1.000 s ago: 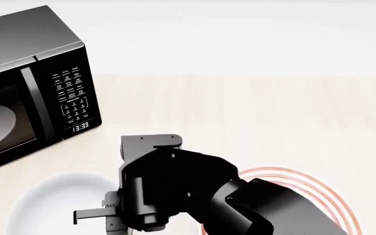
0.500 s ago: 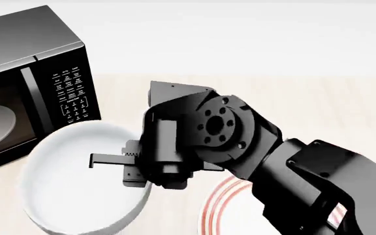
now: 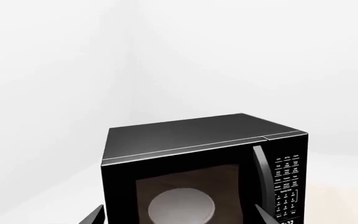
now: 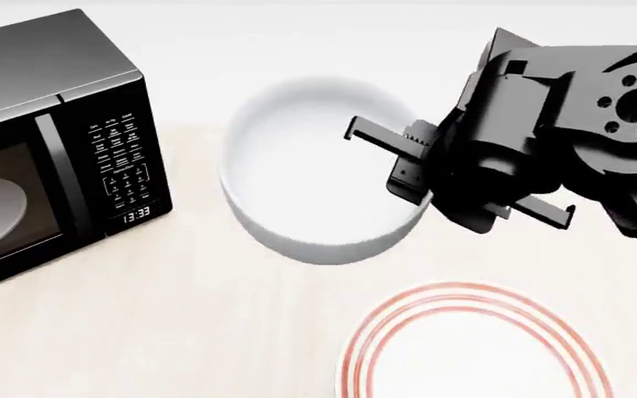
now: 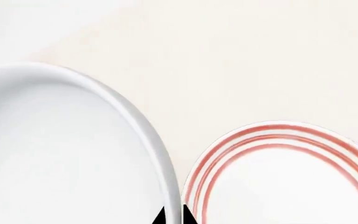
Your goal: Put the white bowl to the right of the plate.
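Observation:
The white bowl [image 4: 318, 170] hangs in the air above the table, behind and left of the plate [image 4: 474, 348]. My right gripper [image 4: 410, 178] is shut on the bowl's right rim. In the right wrist view the bowl [image 5: 61, 149] fills the left side, its rim pinched between my fingertips [image 5: 159, 218], and the red-ringed plate [image 5: 285, 177] lies beside it on the table. My left gripper [image 3: 177, 220] is open and empty, facing the microwave; only its two fingertips show.
A black microwave [image 4: 42, 141] stands at the left of the light wooden table [image 4: 186, 332], with a pale glass turntable [image 3: 182, 209] behind its door. A white wall runs behind the table.
My right gripper has lifted the white bowl from the table's front left and carried it up and to the right. The plate now shows uncovered.

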You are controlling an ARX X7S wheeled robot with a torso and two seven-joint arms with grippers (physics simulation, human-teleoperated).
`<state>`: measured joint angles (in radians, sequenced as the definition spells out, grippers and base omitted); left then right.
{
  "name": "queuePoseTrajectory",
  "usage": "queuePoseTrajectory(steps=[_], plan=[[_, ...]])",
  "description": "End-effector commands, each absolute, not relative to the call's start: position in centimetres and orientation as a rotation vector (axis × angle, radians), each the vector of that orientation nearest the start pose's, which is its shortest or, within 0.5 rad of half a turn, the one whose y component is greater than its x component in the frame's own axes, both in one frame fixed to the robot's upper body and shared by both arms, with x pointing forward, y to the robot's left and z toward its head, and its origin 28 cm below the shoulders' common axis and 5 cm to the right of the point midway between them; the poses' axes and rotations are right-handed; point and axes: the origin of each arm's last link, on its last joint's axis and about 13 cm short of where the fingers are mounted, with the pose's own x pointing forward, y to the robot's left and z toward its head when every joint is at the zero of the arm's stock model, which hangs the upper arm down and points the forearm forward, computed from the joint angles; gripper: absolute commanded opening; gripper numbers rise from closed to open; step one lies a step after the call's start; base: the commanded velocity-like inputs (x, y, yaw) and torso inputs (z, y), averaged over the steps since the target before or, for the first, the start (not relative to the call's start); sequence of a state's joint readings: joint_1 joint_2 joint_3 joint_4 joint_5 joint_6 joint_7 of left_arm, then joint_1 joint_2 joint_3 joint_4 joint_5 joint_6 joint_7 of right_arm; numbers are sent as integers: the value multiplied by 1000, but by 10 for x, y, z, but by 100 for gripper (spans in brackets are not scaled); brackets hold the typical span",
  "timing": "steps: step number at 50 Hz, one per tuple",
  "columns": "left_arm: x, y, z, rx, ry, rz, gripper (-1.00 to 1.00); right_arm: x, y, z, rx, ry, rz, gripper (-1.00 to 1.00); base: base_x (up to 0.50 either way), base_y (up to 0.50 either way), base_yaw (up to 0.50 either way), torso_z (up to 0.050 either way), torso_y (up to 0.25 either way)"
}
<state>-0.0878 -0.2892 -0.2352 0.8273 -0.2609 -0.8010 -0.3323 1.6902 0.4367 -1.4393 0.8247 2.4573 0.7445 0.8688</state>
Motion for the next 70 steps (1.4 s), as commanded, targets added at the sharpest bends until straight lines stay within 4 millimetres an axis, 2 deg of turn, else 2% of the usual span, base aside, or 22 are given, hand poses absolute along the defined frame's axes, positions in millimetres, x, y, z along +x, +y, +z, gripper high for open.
queuePoseTrajectory(steps=[1,8,9,12,19,23,26,36,42,50,57,70], plan=[[188,270,150,83,-144,355,100,369,-178,316,620,799,-246,-100,0,0,0,0,0],[189,269,146,80,-136,348,100,357,-214,312,717,761,-330,-100,0,0,0,0,0],[189,269,146,83,-135,346,100,351,-224,312,742,747,-354,-100,0,0,0,0,0],[190,268,147,86,-134,344,100,342,-238,310,787,725,-399,-100,0,0,0,0,3],[193,264,145,93,-125,333,100,312,-286,292,866,666,-584,-100,0,0,0,0,0],[195,261,144,97,-119,326,100,300,-303,282,886,670,-643,-100,0,0,0,0,0],[196,261,144,97,-118,323,100,296,-313,282,900,669,-680,-100,0,0,0,0,0],[197,261,143,97,-113,322,100,290,-323,295,878,640,-764,-100,0,0,0,0,1],[197,261,142,96,-110,322,100,287,-328,296,873,629,-787,-100,0,0,0,0,0],[197,260,142,97,-108,322,100,284,-338,280,877,635,-839,-100,0,0,0,0,0],[198,259,142,102,-107,318,100,281,-342,260,809,644,-879,-100,0,0,0,0,1],[198,258,141,103,-108,315,100,282,-342,250,771,650,-898,-100,0,0,0,0,1]])
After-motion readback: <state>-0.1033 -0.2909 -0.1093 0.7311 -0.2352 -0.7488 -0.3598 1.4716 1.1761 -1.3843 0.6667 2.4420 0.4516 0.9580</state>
